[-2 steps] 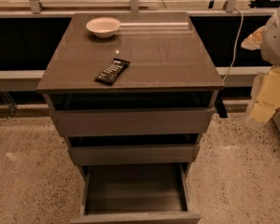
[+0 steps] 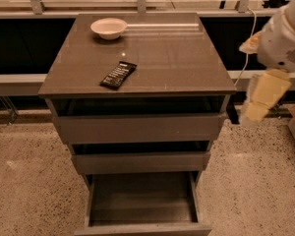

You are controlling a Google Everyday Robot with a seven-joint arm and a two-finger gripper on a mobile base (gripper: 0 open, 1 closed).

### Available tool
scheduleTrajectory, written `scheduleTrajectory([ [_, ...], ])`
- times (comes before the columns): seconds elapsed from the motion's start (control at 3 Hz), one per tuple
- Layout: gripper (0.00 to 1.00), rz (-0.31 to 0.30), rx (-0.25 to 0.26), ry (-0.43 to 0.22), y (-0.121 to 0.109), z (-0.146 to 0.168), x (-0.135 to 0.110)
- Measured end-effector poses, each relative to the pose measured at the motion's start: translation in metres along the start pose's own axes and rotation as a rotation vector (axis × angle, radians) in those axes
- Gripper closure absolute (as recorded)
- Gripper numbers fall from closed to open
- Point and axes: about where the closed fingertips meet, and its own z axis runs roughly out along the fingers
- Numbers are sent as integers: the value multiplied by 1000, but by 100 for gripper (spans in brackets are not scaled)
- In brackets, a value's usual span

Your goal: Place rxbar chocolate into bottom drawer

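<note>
The rxbar chocolate [image 2: 118, 74], a flat black bar with white lettering, lies on the cabinet top [image 2: 162, 58], left of centre near the front edge. The bottom drawer [image 2: 142, 200] is pulled out and open, and its inside shows nothing in it. The two wider drawers above it, the top one [image 2: 137, 127] and the middle one [image 2: 140, 162], stand slightly ajar. My gripper [image 2: 250, 109] hangs off the cream end of the arm to the right of the cabinet, higher than the cabinet top, well away from the bar and holding nothing I can see.
A white bowl [image 2: 108, 28] sits at the back left of the cabinet top. A low bench and railing run behind the cabinet. A cable [image 2: 246, 43] hangs at the back right. Speckled floor lies on both sides of the cabinet.
The arm with the gripper has shifted a little to the left, toward the cabinet's right side. The bar, the bowl and the drawers have not moved.
</note>
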Motion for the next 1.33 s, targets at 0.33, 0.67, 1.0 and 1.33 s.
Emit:
scheduleTrajectory([
  [0.33,0,-21,-4,-55,-55,53,-37],
  [0.67,0,-40,19,-165,-117,96,-97],
  [1.0,0,-15,28,-315,-161,120,-151],
  [1.33,0,123,10,-474,-185,142,-185],
])
